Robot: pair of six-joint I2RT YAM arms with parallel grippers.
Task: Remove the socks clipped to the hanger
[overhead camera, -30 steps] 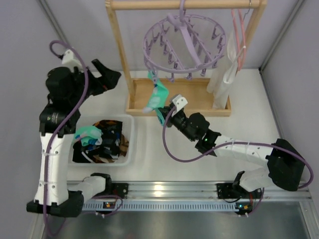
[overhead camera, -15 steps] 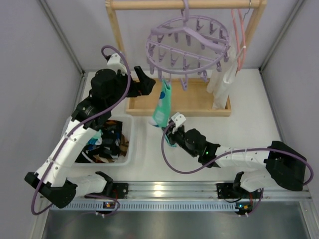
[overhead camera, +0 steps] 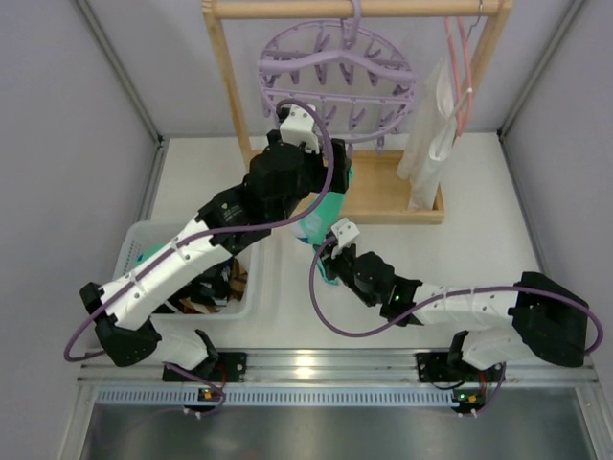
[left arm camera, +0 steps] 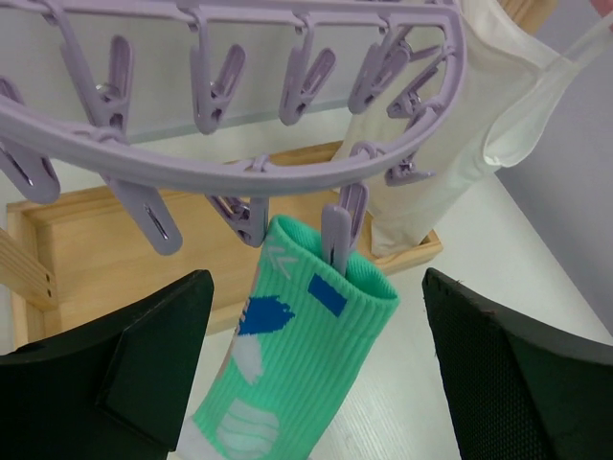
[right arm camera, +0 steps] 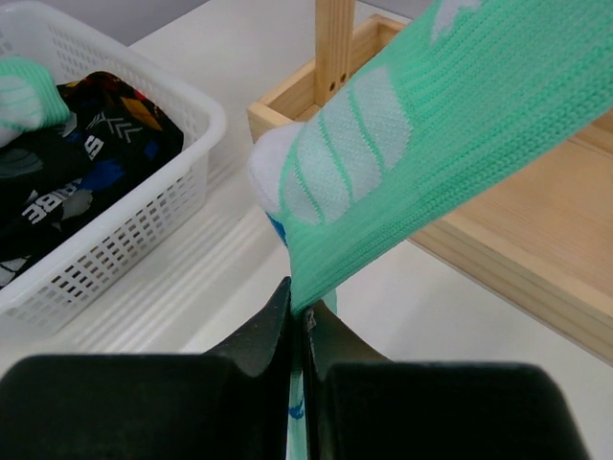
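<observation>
A teal-and-white sock (left arm camera: pixel 287 374) hangs by its cuff from one peg (left arm camera: pixel 336 241) of the round lavender hanger (overhead camera: pixel 335 72). My left gripper (left arm camera: pixel 311 287) is open, with a finger on each side of the cuff just below the hanger's ring (left arm camera: pixel 239 172) and not touching it. In the top view the left gripper (overhead camera: pixel 330 180) sits under the hanger, mostly hidden by its wrist. My right gripper (right arm camera: pixel 299 311) is shut on the sock's lower end (right arm camera: pixel 402 163) and holds it stretched; it shows in the top view (overhead camera: pixel 326 261) below the sock (overhead camera: pixel 324 213).
A white basket (overhead camera: pixel 134 238) at the left holds several dark and teal socks (right arm camera: pixel 86 125). The hanger hangs on a wooden rack (overhead camera: pixel 225 77) with a tray base (overhead camera: pixel 383 199). A long white cloth (overhead camera: pixel 431 134) and a thin pink hanger (overhead camera: pixel 463 67) hang at the right.
My left arm has swung from above the basket over to the hanger, its open fingers now either side of the sock's cuff. The hanger has turned and shifted left. The right gripper still holds the sock.
</observation>
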